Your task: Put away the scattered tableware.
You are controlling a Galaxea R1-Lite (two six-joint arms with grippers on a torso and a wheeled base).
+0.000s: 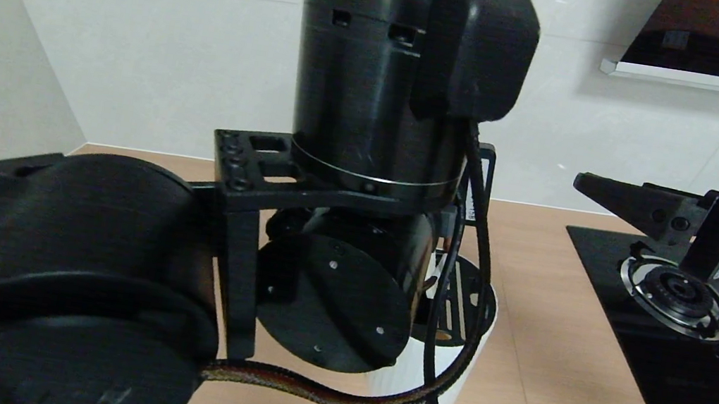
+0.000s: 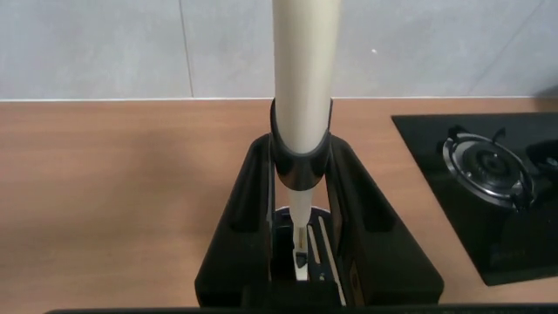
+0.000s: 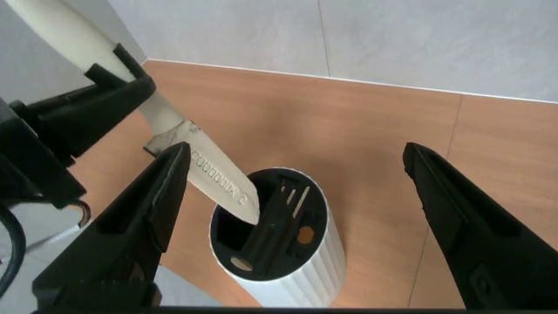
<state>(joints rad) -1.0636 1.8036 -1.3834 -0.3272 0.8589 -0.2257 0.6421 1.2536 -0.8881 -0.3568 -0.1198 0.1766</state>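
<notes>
Left gripper pinches knife by handle; blade tip just inside holder below it, not seated. Right gripper spread, empty, to the right of holder.

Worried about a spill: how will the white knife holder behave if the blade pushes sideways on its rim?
The holder is tall and narrow, standing free on the counter, so a sideways shove would probably tip it. It looks like light plastic. The knife enters at a slant, which may lever against the rim.

Wooden counter, white ribbed holder, black gas hob
</notes>
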